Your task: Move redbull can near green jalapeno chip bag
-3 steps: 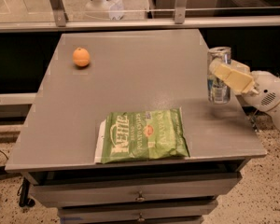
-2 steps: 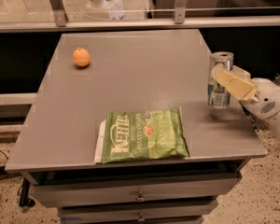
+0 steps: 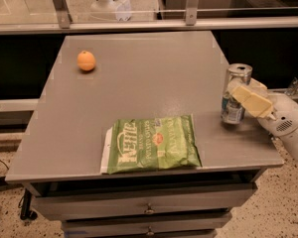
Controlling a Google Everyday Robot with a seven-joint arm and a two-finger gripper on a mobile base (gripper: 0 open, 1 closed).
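The redbull can [image 3: 237,76] is kept upright near the worktop's [image 3: 149,83] right edge, pinched by the hand [image 3: 240,90] coming in from the right. The green jalapeno chip bag [image 3: 151,144] is laid flat by the front edge, close-ish but not touching. 1 orange [image 3: 86,61] is parked back left.

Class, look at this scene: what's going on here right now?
A one-armed robot is working at a grey table. Its gripper, reaching in from the right edge, appears to be closed on the redbull can, which stands upright near that edge. The green jalapeno chip bag lies flat at the front edge, left of the can with a gap between them, so the can is not yet beside it. An orange sits at the far left.
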